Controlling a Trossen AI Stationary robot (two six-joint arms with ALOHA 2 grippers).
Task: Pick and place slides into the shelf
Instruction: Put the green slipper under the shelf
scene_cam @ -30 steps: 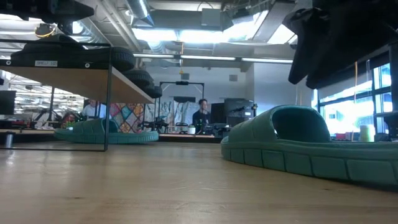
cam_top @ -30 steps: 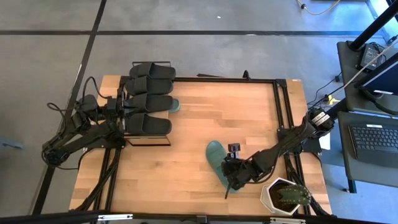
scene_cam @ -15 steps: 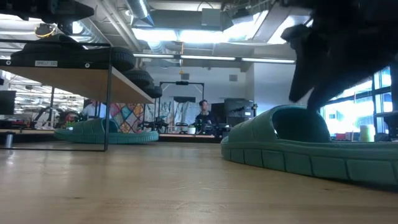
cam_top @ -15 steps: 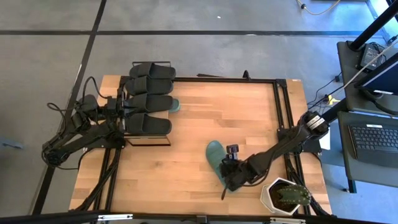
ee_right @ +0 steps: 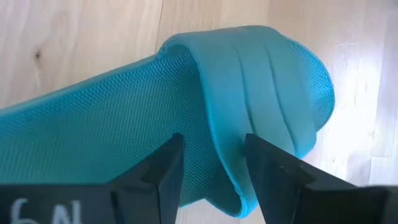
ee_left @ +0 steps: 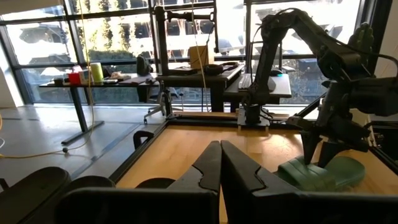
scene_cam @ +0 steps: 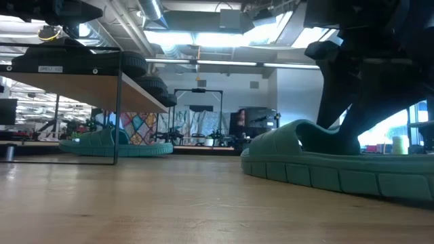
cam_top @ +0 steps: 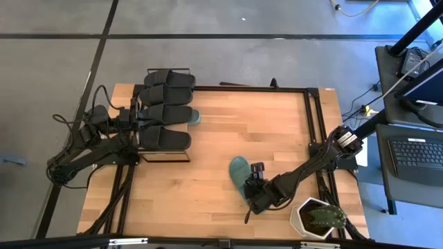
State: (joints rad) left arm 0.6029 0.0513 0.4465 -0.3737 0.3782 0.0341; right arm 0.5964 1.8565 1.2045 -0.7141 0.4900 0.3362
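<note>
The right pincer is down on a teal slide that lies flat on the table near its front edge, toward the front right corner. In the right wrist view the two fingers stand apart on either side of the strap's edge, one finger over the footbed and the other over the strap (whether they actually press the rubber cannot be told). In the low view the dark arm comes down just behind the strap of this slide.

The shelf stands at the table's back left corner. Four black slides lie side by side on its top board, and a second teal slide sits beneath them, only its end poking out from under the board in the high view; the low view shows it resting on the table under the shelf.

The left pincer waits at the table's left edge beside the shelf, its fingers pressed together and holding nothing. A potted cactus sits at the front right corner.
</note>
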